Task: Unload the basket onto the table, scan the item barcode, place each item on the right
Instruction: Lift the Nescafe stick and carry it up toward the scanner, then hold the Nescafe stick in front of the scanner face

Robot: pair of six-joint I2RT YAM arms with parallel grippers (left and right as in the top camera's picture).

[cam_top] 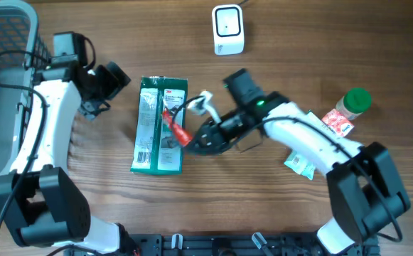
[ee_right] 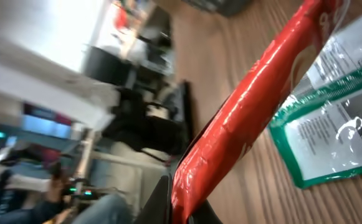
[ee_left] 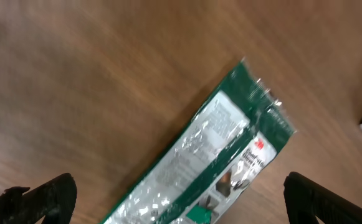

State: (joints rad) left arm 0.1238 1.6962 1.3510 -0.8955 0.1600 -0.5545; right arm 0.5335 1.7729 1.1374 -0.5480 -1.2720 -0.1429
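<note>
Got the red packet (cam_top: pixel 176 126) pinched at one end in the right hand (cam_top: pixel 192 139), clamped tight, held clear of the table (cam_top: pixel 277 213) and poking out ahead of the fingers. Looks like the carry stage: picked, not yet shown to the reader. Calls next for a swing across to the white scanner (cam_top: pixel 228 28), well beyond the right hand, then a turn of the wrist so the barcode faces it; cannot tell from here which face carries the code. Directly under the right hand, lying flat, a green package (cam_top: pixel 149 139). On the far side of that, the left hand (cam_top: pixel 101 91), spread wide, gripping nothing, hovering just past the package's corner. Behind the left hand, a grey basket (cam_top: pixel 23 10); nothing made out inside the part in view. Back by the right arm's elbow, a green-capped bottle (cam_top: pixel 354 101), contents not visible, touching a red-and-white sachet (cam_top: pixel 338 122)
</note>
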